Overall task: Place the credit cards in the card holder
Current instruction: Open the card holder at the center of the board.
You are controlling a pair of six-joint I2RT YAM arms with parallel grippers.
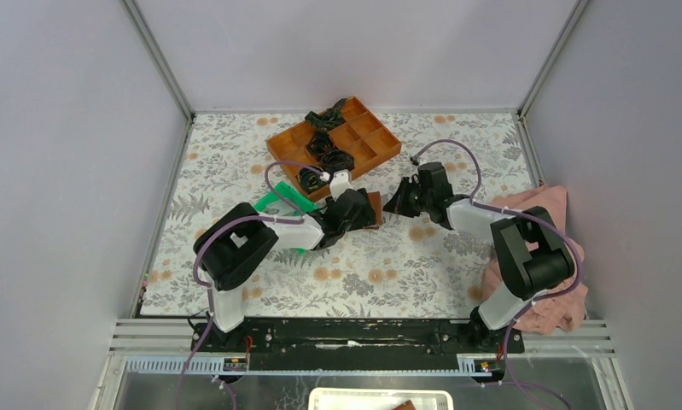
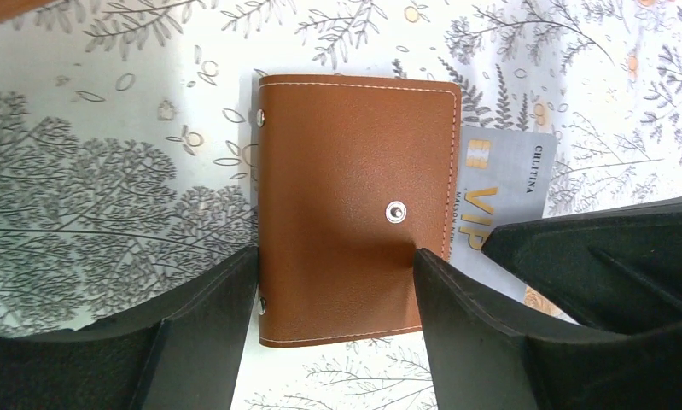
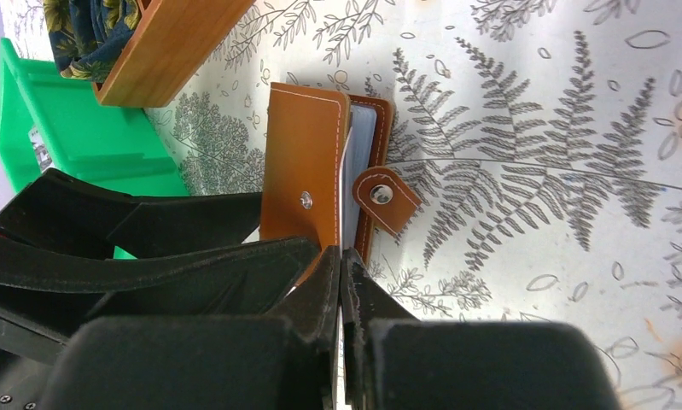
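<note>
Near the centre of the left wrist view, the brown card holder [image 2: 354, 154] is lying folded on the floral worktop [image 2: 90, 196], with a silver VIP credit card [image 2: 508, 184] sticking out past its right edge. The left gripper [image 2: 335, 253] is holding the holder's lower half between its fingers, probably to steady it. The right gripper [image 3: 341, 256] is keeping its fingers pressed together at the holder's open edge, seemingly nudging the card inward. Whether it is pinching the card is hidden.

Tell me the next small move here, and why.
Probably push the silver card into the card holder with the right gripper: the left gripper already grips the holder, and the card juts from the holder's side, with the shut right gripper at that edge.
</note>
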